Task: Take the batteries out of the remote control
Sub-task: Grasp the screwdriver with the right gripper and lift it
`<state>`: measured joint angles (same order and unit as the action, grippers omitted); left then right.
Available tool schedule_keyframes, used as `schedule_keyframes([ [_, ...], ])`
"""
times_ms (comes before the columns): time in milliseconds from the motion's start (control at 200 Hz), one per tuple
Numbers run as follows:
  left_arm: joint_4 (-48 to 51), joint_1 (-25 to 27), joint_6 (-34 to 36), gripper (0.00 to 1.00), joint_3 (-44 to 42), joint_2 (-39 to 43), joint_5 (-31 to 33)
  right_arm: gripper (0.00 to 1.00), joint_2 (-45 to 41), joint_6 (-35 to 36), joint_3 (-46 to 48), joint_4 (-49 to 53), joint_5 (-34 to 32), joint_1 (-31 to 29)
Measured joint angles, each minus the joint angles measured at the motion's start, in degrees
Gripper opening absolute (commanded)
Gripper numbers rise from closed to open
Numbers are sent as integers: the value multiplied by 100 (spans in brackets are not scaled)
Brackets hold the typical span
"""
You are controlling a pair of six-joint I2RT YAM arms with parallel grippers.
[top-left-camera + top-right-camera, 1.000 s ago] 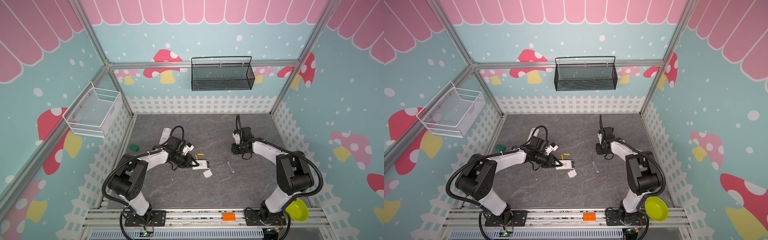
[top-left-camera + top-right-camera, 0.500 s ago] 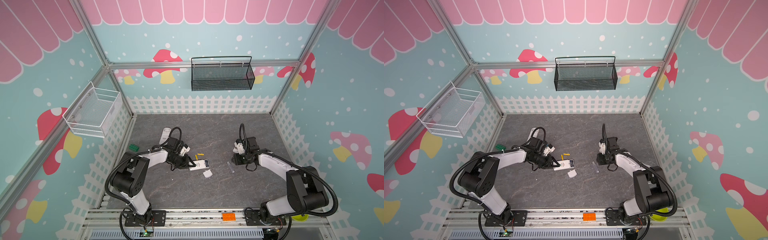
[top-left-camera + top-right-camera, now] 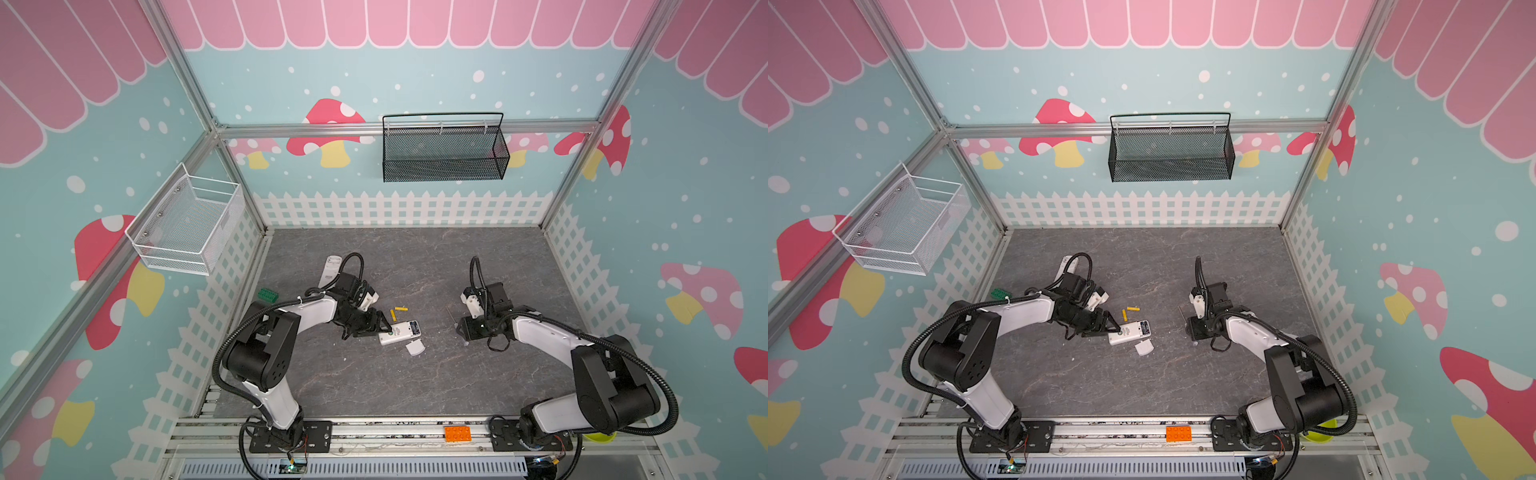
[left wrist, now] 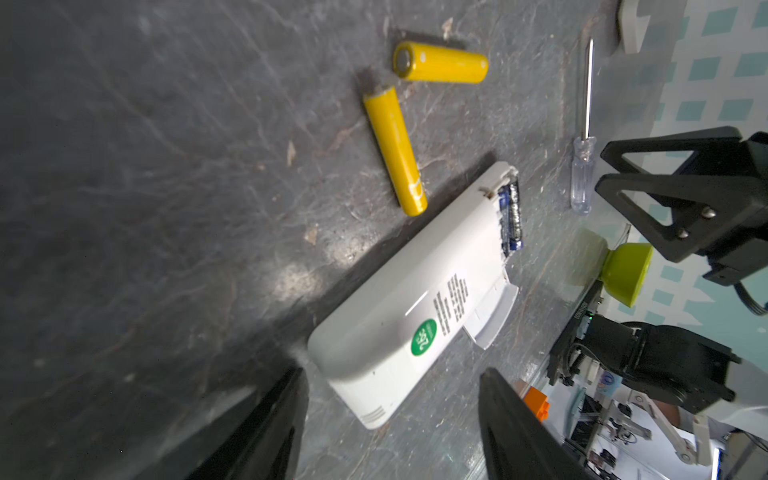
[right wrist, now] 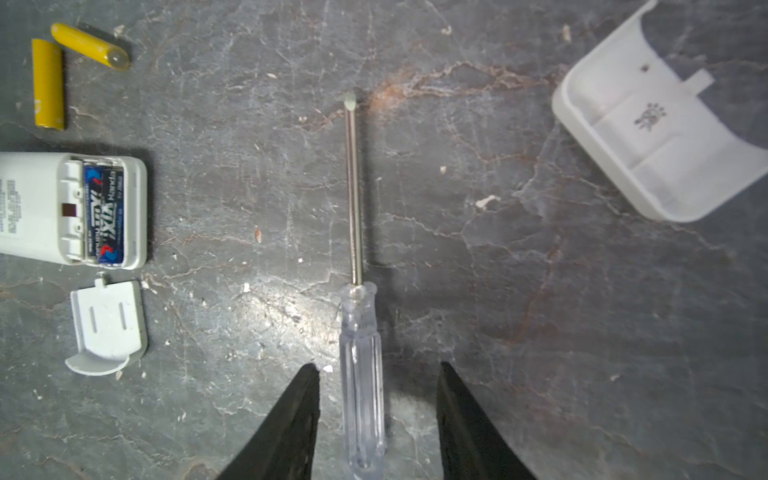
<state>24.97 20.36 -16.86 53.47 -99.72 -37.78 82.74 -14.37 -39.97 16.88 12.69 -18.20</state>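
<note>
Lying on the surface [image 5: 540, 332], two yellow batteries [image 5: 49, 83] neighbour one open remote [image 4: 395, 316] holding two dark batteries [image 5: 104, 212]; left hand [image 4: 392, 372] spread, right hand [image 5: 377, 365] spread astride one screwdriver [image 5: 361, 374].

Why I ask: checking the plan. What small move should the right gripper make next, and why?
Probably close the right gripper on the screwdriver: its open jaws straddle the clear handle, and black batteries sit uncovered in the remote.

Found two yellow cylindrical batteries [image 3: 400, 309] just behind white plastic remote [image 3: 400, 331], two black cylindrical batteries [image 5: 104, 214] inside its compartment, white plastic cover [image 3: 415, 347] before it, clear-handled metal screwdriver [image 5: 360, 291] rightward.
</note>
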Motion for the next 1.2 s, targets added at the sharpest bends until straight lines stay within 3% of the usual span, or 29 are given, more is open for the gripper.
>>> schedule_keyframes([
  [275, 275, -9, 431, 92, 210, 282, 715, 43, 2, -7, 105, -61, -70, -142],
  [450, 415, -9, 822, 99, 551, 531, 1126, 35, 46, -61, 155, -61, -164, -212],
  [856, 442, -9, 1429, 99, 691, 1047, 1467, 13, 157, -35, 131, -162, -407, -293],
  [1201, 625, -289, 1602, 98, 872, 1410, 1110, 8, -31, 662, -538, 35, -870, -518],
])
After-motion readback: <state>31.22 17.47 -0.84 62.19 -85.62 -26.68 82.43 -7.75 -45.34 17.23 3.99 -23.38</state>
